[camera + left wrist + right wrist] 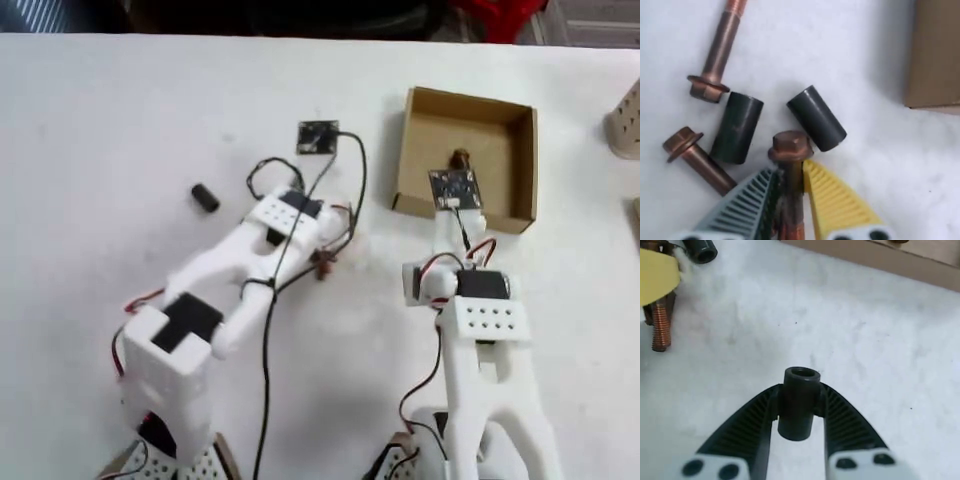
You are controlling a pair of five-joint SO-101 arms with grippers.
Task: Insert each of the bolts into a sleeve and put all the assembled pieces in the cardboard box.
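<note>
Closest to the lens in the right wrist view, the right gripper (pixel 800 392) has its black fingers (pixel 755 430) closed narrowly on a dark sleeve (pixel 797 420). The sleeve stands upright between them with its open bore clear of the tips, over the white table (pixel 880 340). Closest in the left wrist view, the left gripper (pixel 790 172) pinches a copper bolt (pixel 790 146) by its shank between a grey finger and a yellow finger (pixel 832 200). The hex head pokes out past the tips, and the right wrist view shows the threaded end sticking out on the far side. Whether this bolt touches the table cannot be told.

Just beside the held bolt lie a second sleeve (pixel 817 117), a third sleeve (pixel 737 127) and two more bolts (pixel 717 50). A fourth sleeve (pixel 205 197) lies well apart from them. The cardboard box (pixel 465 100) sits just beyond the right gripper; a copper bolt lies inside.

The step in hand looks like mating bolt and sleeve. To do it well, line the threaded end up with the bore along one axis before pushing. The sleeve's mouth should stay free. The thread is well exposed, but seating the bolt fully may need a regrip
</note>
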